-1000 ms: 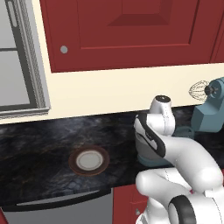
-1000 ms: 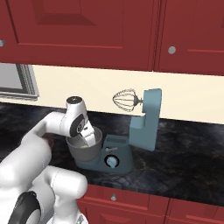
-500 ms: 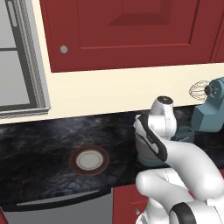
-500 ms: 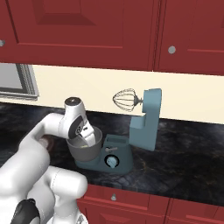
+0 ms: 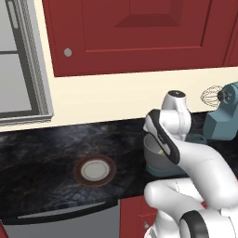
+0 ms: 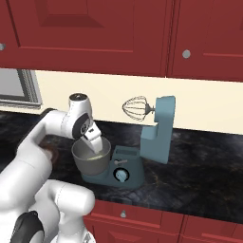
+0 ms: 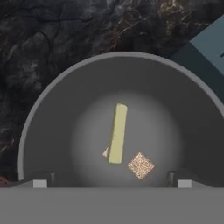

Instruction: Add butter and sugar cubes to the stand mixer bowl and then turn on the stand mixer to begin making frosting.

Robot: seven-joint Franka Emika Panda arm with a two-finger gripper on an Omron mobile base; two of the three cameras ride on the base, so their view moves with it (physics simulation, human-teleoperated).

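Looking straight down, the hand view has the stand mixer bowl (image 7: 52, 113) with the butter (image 7: 117, 133) lying on its floor, a speckled tan sugar cube (image 7: 141, 165) just beside the butter's lower end and a small pale bit peeking out at its other side, can't tell what; gripper (image 7: 109, 183) fingertips (image 7: 40, 182) sit wide apart at the bottom, nothing between them. Base views barely show the bowl's contents, just a bit of the butter. Right base view: gripper (image 6: 95, 144) hangs tilted over the bowl (image 6: 90, 161), fingers at about rim level, bowl seated on the teal stand mixer (image 6: 159, 137) base, head tilted back with the whisk (image 6: 135, 109) well above and to the side, knob (image 6: 122, 175) on the base front facing the counter edge, bare dark counter (image 6: 199, 166) right of the mixer. Left base view: arm hides most of the bowl (image 5: 151, 153); a white plate with brown rim (image 5: 94, 170) sits well apart to the left on open counter (image 5: 42, 153), near the front edge
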